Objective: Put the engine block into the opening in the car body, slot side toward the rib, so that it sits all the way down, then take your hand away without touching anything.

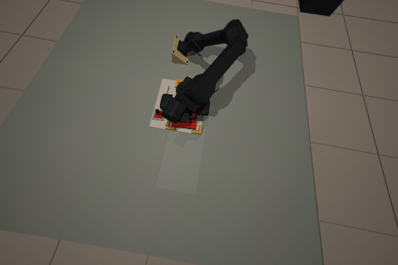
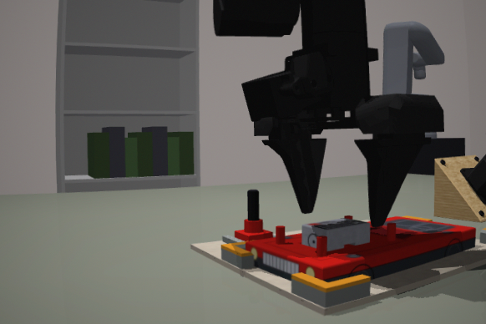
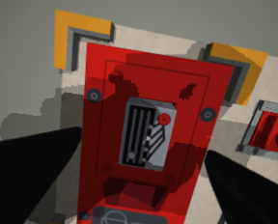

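Note:
The grey engine block (image 2: 336, 236) (image 3: 137, 126) sits in the red car body (image 1: 184, 125) (image 2: 461, 235) (image 3: 145, 62), its upper part standing above the red top. Its dark grooved top and red round cap face up. My gripper (image 2: 342, 218) (image 3: 143, 144) is wide open and empty, pointing down. Its fingers stand apart on either side of the block, not touching it; in the exterior view one fingertip looks close above the car top. The rib, the block's slot side and its bottom are hidden, so the fit below cannot be seen.
Short red posts (image 2: 280, 235) rise around the block. Orange-topped corner brackets (image 2: 330, 282) (image 3: 60, 41) hold the car on a pale board (image 1: 161, 90). A red piece with a black post (image 1: 158, 114) (image 2: 253, 206) stands beside the car. A wooden wedge (image 1: 175, 55) (image 2: 453, 189) stands behind.

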Action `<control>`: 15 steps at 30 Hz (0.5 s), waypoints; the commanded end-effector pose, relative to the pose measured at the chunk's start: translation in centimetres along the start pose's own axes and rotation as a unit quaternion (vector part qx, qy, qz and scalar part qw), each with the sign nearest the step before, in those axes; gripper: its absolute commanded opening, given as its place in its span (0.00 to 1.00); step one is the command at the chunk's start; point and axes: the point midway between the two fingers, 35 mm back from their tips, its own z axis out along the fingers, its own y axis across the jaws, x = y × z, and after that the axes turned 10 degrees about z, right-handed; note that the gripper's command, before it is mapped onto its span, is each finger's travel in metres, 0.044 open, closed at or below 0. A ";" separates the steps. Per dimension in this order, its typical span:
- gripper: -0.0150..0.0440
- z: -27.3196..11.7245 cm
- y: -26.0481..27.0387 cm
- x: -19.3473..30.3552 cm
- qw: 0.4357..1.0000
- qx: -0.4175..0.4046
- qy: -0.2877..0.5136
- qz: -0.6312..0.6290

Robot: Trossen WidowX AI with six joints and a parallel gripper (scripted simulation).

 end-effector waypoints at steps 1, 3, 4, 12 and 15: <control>1.00 -0.9 -0.1 -0.2 1.000 0.000 -0.005 -0.002; 1.00 -0.9 -0.1 -0.2 1.000 0.000 -0.005 -0.002; 1.00 -0.9 -0.1 -0.2 1.000 0.000 -0.005 -0.002; 0.64 -0.9 -0.1 -0.2 1.000 0.000 -0.005 -0.002; 0.51 -0.9 -0.1 -0.2 1.000 0.000 -0.005 -0.002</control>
